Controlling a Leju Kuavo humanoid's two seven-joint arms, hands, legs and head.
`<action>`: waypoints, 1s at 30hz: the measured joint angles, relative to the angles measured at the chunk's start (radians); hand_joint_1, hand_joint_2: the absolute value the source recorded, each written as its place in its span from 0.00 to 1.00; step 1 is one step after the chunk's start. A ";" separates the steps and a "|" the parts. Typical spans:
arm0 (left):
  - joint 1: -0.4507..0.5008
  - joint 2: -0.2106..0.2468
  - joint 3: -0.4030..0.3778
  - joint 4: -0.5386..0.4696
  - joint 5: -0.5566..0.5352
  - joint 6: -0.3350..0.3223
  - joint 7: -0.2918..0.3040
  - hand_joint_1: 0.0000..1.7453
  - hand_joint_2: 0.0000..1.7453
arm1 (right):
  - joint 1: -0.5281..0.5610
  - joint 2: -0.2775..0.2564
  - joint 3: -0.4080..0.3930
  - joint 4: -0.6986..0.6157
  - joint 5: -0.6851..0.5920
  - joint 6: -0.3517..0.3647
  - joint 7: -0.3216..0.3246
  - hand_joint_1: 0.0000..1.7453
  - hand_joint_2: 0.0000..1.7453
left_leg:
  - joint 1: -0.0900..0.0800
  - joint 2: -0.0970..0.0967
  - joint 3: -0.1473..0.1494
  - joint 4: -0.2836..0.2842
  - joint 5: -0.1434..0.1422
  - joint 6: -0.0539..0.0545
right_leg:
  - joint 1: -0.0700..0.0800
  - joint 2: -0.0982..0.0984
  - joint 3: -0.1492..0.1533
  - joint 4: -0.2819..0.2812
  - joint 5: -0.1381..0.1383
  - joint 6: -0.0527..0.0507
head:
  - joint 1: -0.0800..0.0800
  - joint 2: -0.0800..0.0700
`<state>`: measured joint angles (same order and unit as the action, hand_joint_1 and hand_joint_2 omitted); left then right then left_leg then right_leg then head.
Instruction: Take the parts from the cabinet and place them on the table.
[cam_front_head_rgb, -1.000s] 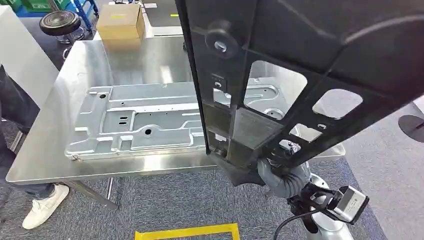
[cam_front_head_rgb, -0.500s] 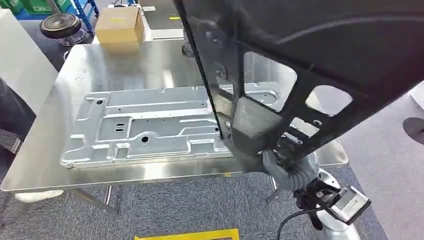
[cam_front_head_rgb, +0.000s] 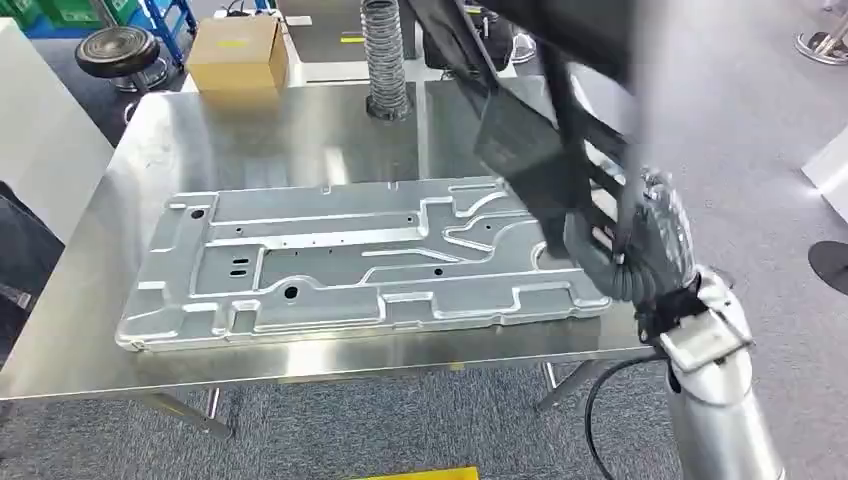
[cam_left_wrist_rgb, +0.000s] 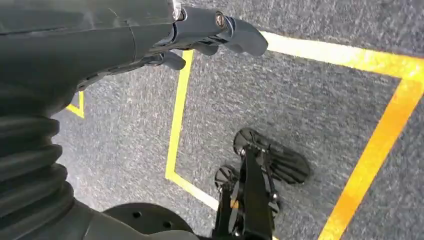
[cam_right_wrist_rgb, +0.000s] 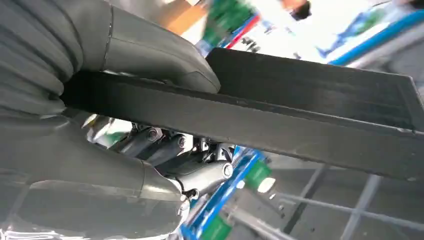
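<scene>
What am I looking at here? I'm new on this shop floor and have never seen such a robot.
It is a humanoid robot with two arms. The head view looks down from its body at a steel table bearing a stamped sheet-metal panel. Its right robot hand holds a black frame part above the table's right end. The right wrist view sits behind that hand, with the thumb pressed on the part's edge. The left wrist view shows the left robot hand holding nothing above a grey floor with yellow tape lines.
</scene>
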<state>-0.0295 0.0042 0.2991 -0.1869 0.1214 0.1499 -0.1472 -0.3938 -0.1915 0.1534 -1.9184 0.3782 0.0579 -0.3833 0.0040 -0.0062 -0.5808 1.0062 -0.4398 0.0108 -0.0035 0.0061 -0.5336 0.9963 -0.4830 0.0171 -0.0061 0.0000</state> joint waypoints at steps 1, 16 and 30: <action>0.001 0.000 0.000 0.000 -0.003 -0.001 0.001 0.00 1.00 | -0.008 -0.012 0.000 0.010 0.034 -0.014 0.016 1.00 1.00 | 0.005 0.000 0.005 -0.007 0.003 0.005 | -0.004 -0.001 0.000 0.011 -0.009 0.006 | 0.000 0.000; -0.009 -0.001 0.000 0.000 -0.055 -0.032 -0.002 0.00 1.00 | -0.240 0.002 0.303 0.499 0.549 -0.081 0.158 1.00 1.00 | 0.003 -0.001 0.012 -0.001 -0.019 -0.026 | -0.008 -0.005 -0.055 -0.005 0.057 -0.025 | 0.007 0.000; -0.010 0.003 -0.001 0.000 -0.110 -0.051 -0.024 0.00 1.00 | -0.498 0.225 0.627 1.071 0.725 -0.145 0.167 1.00 1.00 | 0.000 -0.001 -0.029 0.004 0.018 -0.013 | 0.007 -0.004 -0.051 0.010 0.035 -0.020 | 0.003 0.000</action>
<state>-0.0395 0.0069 0.2983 -0.1873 0.0118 0.0992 -0.1709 -0.8922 0.0331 0.7801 -0.8470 1.1032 -0.0866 -0.2159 0.0040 -0.0072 -0.6097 1.0106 -0.4220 -0.0024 0.0036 0.0021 -0.5850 1.0059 -0.4478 -0.0026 -0.0027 0.0000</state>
